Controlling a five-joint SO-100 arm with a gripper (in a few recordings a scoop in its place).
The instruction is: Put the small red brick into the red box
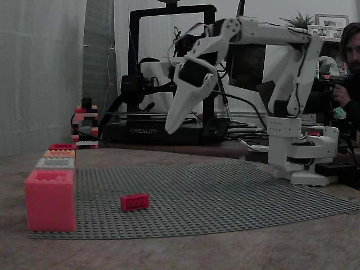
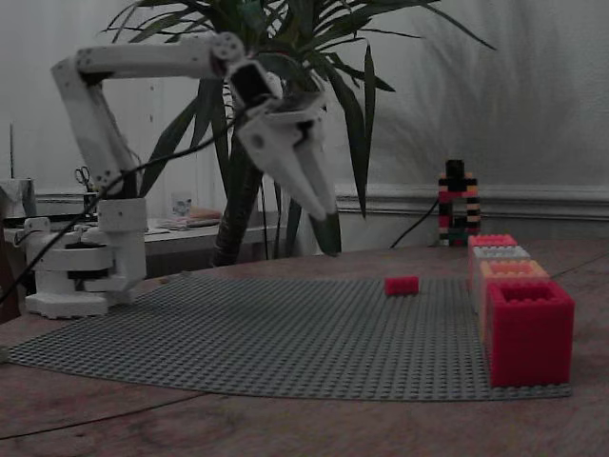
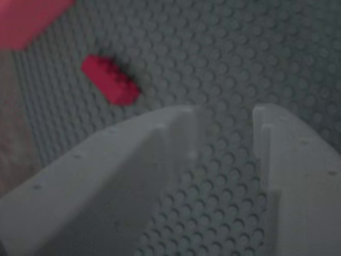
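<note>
The small red brick point(image 1: 134, 202) point(image 2: 402, 285) lies on its side on the grey studded baseplate point(image 1: 225, 191), apart from the row of boxes. The red box point(image 2: 528, 328) is the near end of that row in one fixed view and the far end point(image 1: 62, 146) in the other. My white gripper point(image 1: 171, 126) point(image 2: 328, 214) hangs well above the plate, tilted down, open with nothing between its fingers. In the wrist view the gripper point(image 3: 226, 114) shows a gap over bare studs, with the brick point(image 3: 111, 80) up and to the left.
A salmon-pink box point(image 1: 49, 199), a grey box point(image 1: 55, 163) and an orange box point(image 1: 59, 153) share the row. A small brick tower point(image 1: 85, 126) and a 3D printer point(image 1: 169, 73) stand behind. A plant point(image 2: 285, 95) is at the back. A person point(image 1: 349, 67) sits at the right edge.
</note>
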